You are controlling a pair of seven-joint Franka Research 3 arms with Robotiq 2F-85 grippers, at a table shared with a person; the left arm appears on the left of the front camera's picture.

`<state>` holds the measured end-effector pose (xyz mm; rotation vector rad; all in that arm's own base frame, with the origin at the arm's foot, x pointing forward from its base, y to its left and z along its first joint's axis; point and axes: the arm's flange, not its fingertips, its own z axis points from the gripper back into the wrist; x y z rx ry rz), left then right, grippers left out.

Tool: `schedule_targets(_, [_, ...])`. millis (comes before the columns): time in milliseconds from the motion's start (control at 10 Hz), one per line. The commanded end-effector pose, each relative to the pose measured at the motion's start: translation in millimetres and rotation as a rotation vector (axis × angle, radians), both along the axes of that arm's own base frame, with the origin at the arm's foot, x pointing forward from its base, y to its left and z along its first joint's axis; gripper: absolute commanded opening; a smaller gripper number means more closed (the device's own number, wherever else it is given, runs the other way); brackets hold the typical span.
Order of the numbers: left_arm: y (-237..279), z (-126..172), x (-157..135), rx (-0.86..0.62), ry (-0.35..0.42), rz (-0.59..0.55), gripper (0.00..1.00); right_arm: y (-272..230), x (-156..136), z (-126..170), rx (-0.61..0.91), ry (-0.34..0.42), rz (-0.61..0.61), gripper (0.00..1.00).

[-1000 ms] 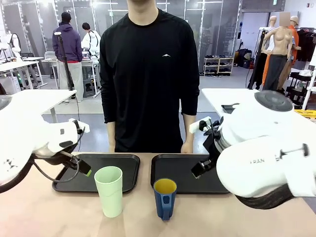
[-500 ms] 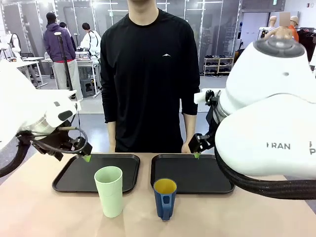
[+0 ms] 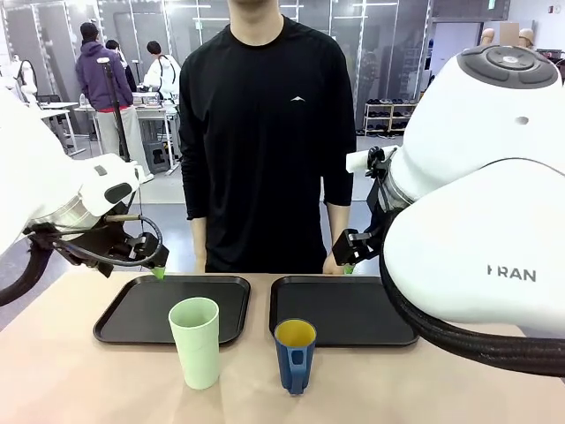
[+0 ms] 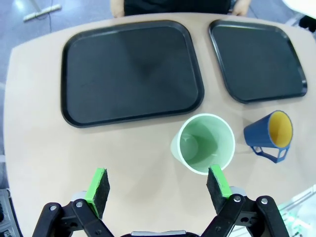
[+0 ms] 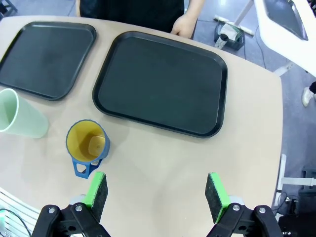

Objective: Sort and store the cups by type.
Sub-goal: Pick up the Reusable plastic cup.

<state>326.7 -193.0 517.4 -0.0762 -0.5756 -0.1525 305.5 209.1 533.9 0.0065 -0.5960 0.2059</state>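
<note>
The largest thing in front of me is the pale tan worktop [image 3: 79, 380]. My two white arms lean in over it, the left arm [image 3: 53, 190] from the left and the bulkier-looking right arm [image 3: 477, 221] from the right. At the far side stands a person in a black long-sleeved shirt [image 3: 265, 132], with one hand [image 5: 183, 24] at the worktop's far edge, near the right tray's far rim.

Two black rectangular plastic trays lie side by side toward that far edge, the left tray [image 3: 132, 314] and the right tray [image 3: 353, 309], with a narrow gap between them.

The tall pale mint-green handleless tumbler [image 3: 196, 344] stands upright on the worktop on my side of the left tray, just beside its near right corner. The shorter dark blue mug with a yellow inside [image 3: 294, 358] stands upright to the tumbler's right, apart from it. It is on my side of the right tray's near left corner, with its handle turned toward me.

The left jaws hang above the worktop, spread wide, with nothing between their green pads [image 4: 98, 190]. The tumbler's mouth lies just beyond them. The right jaws are spread just as wide and grip nothing. Through that wrist camera the mug sits just past one pad [image 5: 98, 190].
</note>
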Motion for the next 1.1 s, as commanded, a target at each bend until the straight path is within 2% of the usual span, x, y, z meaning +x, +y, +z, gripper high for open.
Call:
schedule_targets(0, [0.9,-2.0,1.0,-0.030,0.023,0.004,1.00,-1.7,1.3,1.6,0.011,0.007,-0.004,1.00])
schedule_targets(400, [0.9,-2.0,1.0,-0.030,0.023,0.004,1.00,-0.8,0.7,1.2,0.003,0.001,-0.002,1.00])
schedule_targets(500, [1.2,-1.4,1.2,-0.014,0.010,0.008,1.00,-9.5,12.6,-1.7,-0.002,0.020,0.025,1.00])
schedule_targets(600, [18.3,-0.7,13.7,-0.048,0.025,0.026,1.00,-21.9,24.2,-3.6,0.015,0.053,0.009,1.00])
schedule_targets(700, [37.2,-3.9,26.6,-0.055,0.028,0.097,1.00,-35.6,36.1,-6.1,0.034,0.079,-0.010,1.00])
schedule_targets(1000, [85.1,-29.6,84.8,-0.077,0.124,0.180,1.00,-75.0,92.0,-21.0,0.041,0.160,-0.050,1.00])
